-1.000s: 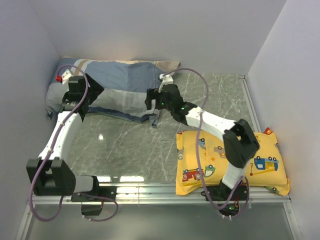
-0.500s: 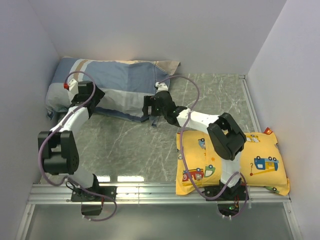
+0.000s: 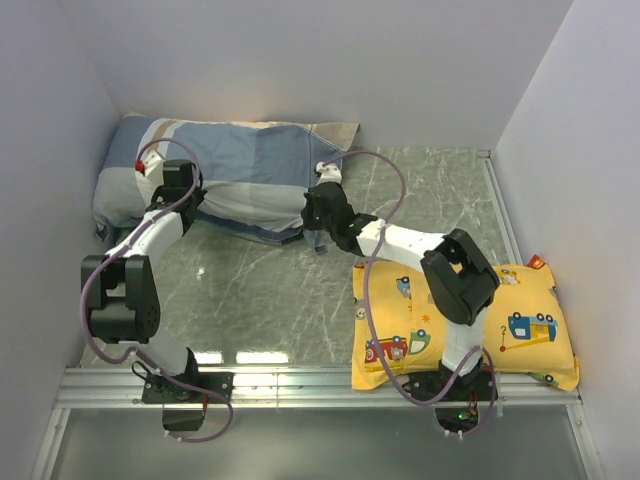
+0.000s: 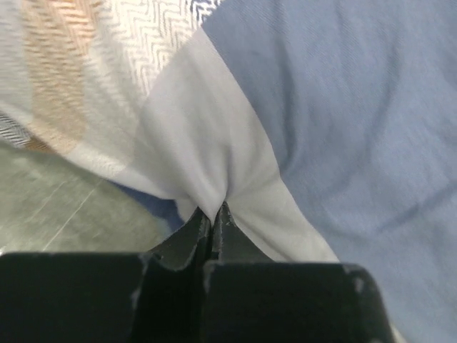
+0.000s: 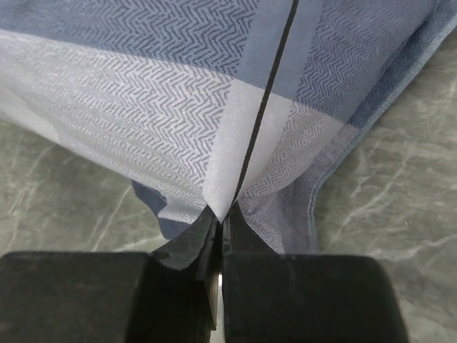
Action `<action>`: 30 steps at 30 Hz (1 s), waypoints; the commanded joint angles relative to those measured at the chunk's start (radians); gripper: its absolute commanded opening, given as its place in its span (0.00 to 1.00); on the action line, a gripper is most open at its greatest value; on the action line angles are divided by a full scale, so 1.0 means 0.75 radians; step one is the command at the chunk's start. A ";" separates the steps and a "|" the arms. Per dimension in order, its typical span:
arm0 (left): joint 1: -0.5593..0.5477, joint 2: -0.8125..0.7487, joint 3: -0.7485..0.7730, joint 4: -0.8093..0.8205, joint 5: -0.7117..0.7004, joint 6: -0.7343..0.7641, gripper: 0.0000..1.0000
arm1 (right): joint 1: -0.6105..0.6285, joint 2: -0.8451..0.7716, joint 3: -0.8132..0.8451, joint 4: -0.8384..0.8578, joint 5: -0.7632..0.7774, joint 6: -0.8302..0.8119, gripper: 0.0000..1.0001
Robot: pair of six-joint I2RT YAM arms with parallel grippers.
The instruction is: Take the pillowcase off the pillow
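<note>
The patchwork pillowcase point(image 3: 245, 165), in blue, pale grey and beige blocks, lies stuffed along the back wall at the left. The pillow inside it is hidden. My left gripper point(image 3: 183, 192) is at its near left part, shut on a pinch of pale grey fabric point(image 4: 207, 179). My right gripper point(image 3: 313, 213) is at the near right corner, shut on a fold of herringbone cloth point(image 5: 235, 179) beside the blue hem point(image 5: 371, 107).
A yellow pillow point(image 3: 520, 330) printed with cartoon vehicles lies at the near right, under the right arm. The marble tabletop point(image 3: 270, 290) spans the middle. White walls close the left, back and right. A metal rail point(image 3: 300, 380) runs along the near edge.
Both arms moved in on the pillowcase's near edge. Both grippers went from open to shut, each pinching fabric.
</note>
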 commanded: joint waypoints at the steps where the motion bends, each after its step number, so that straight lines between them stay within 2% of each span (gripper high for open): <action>1: -0.095 -0.177 0.098 -0.134 -0.150 0.067 0.01 | 0.008 -0.203 -0.005 -0.042 0.043 -0.032 0.00; 6: -0.271 -0.457 0.231 -0.418 -0.331 0.192 0.01 | 0.024 -0.522 0.025 -0.239 -0.098 -0.166 0.00; 7: -0.362 -0.505 0.298 -0.459 -0.375 0.227 0.01 | 0.030 -0.573 0.056 -0.271 -0.157 -0.191 0.00; 9: -0.443 -0.595 0.396 -0.592 -0.490 0.317 0.00 | 0.055 -0.700 0.101 -0.374 -0.213 -0.246 0.00; 12: -0.494 -0.541 0.666 -0.735 -0.503 0.386 0.00 | 0.059 -0.795 0.154 -0.378 -0.227 -0.245 0.00; 14: -0.494 -0.455 0.857 -0.764 -0.480 0.453 0.00 | 0.045 -0.777 0.201 -0.384 -0.148 -0.245 0.00; 15: -0.494 -0.333 0.920 -0.811 -0.472 0.468 0.00 | 0.022 -0.697 0.234 -0.415 -0.144 -0.210 0.00; 16: -0.492 -0.257 1.070 -0.846 -0.460 0.480 0.00 | -0.053 -0.644 0.295 -0.445 -0.174 -0.175 0.00; 18: -0.492 -0.034 1.204 -0.921 -0.423 0.491 0.01 | -0.135 -0.457 0.330 -0.495 -0.333 -0.061 0.00; 20: -0.462 0.099 1.313 -0.940 -0.327 0.485 0.03 | -0.219 -0.315 0.377 -0.537 -0.431 -0.016 0.00; 24: -0.382 0.430 1.387 -0.944 -0.047 0.421 0.00 | -0.264 0.070 0.455 -0.554 -0.513 0.023 0.00; 26: -0.371 0.505 1.397 -0.926 -0.010 0.405 0.00 | -0.278 0.211 0.522 -0.574 -0.540 0.040 0.00; 30: -0.367 0.575 1.334 -0.865 0.045 0.395 0.02 | -0.287 0.326 0.620 -0.595 -0.500 0.036 0.00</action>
